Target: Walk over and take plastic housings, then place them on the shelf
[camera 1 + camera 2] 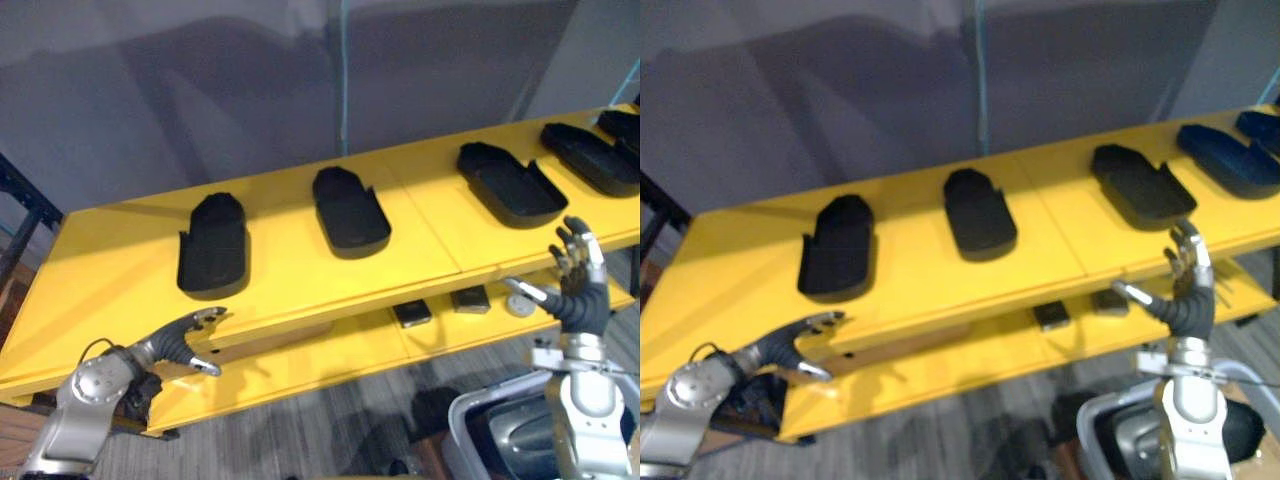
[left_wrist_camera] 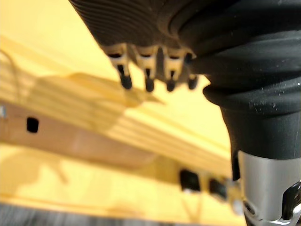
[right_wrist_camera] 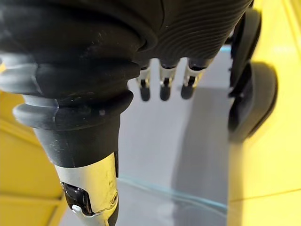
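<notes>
Plastic housings are in neither hand. The left hand (image 1: 187,338) hangs at the near left, just in front of the shelf's front edge, with its fingers stretched out loosely, the thumb apart and nothing between them. The right hand (image 1: 576,272) is raised at the near right, palm toward the shelf, fingers spread and only lightly bent, also empty.

Beyond the hands, the yellow shelf (image 1: 110,270) carries a row of black housings on its top level, the two at the far right close together. One housing (image 1: 213,245) lies nearest the left hand and a second (image 1: 350,210) near the middle. A third (image 1: 510,182) lies just beyond the right hand, a fourth (image 1: 590,155) further right, and part of a fifth (image 1: 622,122) shows at the far right edge.

The lower level (image 1: 330,355) holds two small dark boxes (image 1: 412,313) and (image 1: 470,298) and a round grey piece (image 1: 519,304).

Low at the near right stands a grey-rimmed tub (image 1: 480,415) with something dark in it, possibly more housings, though this cannot be made out.

Judging by the row, the placing is well along. What is left is probably another fetch, or nothing if the supply is spent.
</notes>
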Tool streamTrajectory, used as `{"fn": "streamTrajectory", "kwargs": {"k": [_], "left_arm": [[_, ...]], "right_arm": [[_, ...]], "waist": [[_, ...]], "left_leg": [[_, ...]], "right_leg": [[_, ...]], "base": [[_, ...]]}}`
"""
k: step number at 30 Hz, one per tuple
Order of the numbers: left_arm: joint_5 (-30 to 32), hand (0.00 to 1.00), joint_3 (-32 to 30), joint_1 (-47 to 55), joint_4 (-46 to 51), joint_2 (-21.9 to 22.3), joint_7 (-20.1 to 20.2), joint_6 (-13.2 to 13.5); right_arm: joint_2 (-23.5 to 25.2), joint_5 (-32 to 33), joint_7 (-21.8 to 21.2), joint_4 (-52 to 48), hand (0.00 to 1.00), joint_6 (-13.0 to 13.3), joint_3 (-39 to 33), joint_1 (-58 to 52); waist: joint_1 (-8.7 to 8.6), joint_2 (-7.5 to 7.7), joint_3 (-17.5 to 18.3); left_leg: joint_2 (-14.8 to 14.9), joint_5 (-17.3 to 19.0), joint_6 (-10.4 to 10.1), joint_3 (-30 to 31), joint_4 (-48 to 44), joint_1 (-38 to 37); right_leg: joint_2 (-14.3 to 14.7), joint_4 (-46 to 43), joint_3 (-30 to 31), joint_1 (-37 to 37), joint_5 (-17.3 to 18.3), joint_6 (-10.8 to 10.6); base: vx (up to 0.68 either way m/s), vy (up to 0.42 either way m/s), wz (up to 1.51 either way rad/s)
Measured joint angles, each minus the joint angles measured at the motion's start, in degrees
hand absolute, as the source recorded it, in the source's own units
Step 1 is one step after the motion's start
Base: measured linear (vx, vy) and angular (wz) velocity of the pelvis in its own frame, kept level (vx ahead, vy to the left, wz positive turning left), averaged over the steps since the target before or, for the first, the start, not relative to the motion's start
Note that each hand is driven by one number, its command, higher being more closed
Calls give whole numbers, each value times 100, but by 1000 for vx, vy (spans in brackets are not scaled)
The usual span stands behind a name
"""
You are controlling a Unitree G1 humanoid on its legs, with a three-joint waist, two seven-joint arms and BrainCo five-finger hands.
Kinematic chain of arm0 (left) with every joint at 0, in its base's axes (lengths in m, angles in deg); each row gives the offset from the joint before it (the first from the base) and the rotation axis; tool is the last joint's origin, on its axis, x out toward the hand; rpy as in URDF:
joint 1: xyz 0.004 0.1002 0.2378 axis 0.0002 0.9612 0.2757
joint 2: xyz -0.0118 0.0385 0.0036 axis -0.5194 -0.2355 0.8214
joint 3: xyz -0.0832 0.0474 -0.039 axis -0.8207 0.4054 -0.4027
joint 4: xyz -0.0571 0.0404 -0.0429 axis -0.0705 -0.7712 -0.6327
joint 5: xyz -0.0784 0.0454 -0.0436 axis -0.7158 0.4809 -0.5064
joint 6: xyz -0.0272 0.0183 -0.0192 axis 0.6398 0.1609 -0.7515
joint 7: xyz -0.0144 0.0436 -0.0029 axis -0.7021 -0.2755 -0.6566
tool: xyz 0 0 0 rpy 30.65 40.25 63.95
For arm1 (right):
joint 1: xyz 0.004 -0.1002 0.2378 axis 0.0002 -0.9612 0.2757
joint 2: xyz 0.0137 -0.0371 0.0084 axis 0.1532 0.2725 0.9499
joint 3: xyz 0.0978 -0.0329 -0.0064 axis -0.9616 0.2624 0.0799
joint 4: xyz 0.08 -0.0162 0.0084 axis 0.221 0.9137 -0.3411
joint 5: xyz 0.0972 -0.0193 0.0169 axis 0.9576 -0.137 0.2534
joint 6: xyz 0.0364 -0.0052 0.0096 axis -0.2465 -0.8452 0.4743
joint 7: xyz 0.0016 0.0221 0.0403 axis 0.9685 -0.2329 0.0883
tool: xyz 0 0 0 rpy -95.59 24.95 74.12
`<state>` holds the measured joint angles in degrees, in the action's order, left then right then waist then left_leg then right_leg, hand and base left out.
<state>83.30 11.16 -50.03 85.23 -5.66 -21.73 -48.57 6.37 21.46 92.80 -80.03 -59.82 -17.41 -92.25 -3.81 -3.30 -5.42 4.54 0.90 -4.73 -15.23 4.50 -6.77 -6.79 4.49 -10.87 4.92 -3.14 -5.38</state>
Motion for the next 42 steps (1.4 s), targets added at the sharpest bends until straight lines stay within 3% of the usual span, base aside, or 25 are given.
{"fn": "streamTrajectory", "kwargs": {"k": [5, 11, 31, 42], "left_arm": [[525, 0, 120, -205, -282, 86, -864, 144], [842, 0, 256, -229, -565, 317, -1557, 233], [1419, 0, 313, -191, -838, 701, -2361, 254], [1344, 0, 345, -186, -1038, 701, -2593, 257]], "right_arm": [[13, 82, -134, -53, 0, 1, -163, -71], [99, 125, -235, -78, 0, 24, -212, -229], [280, 126, -374, -262, 0, 27, -213, -411], [387, 124, -392, -512, 0, 28, -174, -440]], "waist": [[-29, 37, -66], [-42, 25, -87], [-186, -4, -106], [-228, 3, -123]], "left_leg": [[3, 4, -4, -79, -1, 2], [1, 21, -6, -109, 1, -3], [4, 23, -5, -192, 1, -46], [11, 50, -17, -311, 4, -130]], "right_leg": [[0, -30, 80, -86, -2, 0], [-2, -42, 116, -82, -1, -1], [0, -64, 191, -81, -5, -7], [7, -87, 308, -79, -11, -16]], "base": [[12, -2, -7], [-14, -3, -1], [-6, -1, 0], [-13, -3, -5]]}}
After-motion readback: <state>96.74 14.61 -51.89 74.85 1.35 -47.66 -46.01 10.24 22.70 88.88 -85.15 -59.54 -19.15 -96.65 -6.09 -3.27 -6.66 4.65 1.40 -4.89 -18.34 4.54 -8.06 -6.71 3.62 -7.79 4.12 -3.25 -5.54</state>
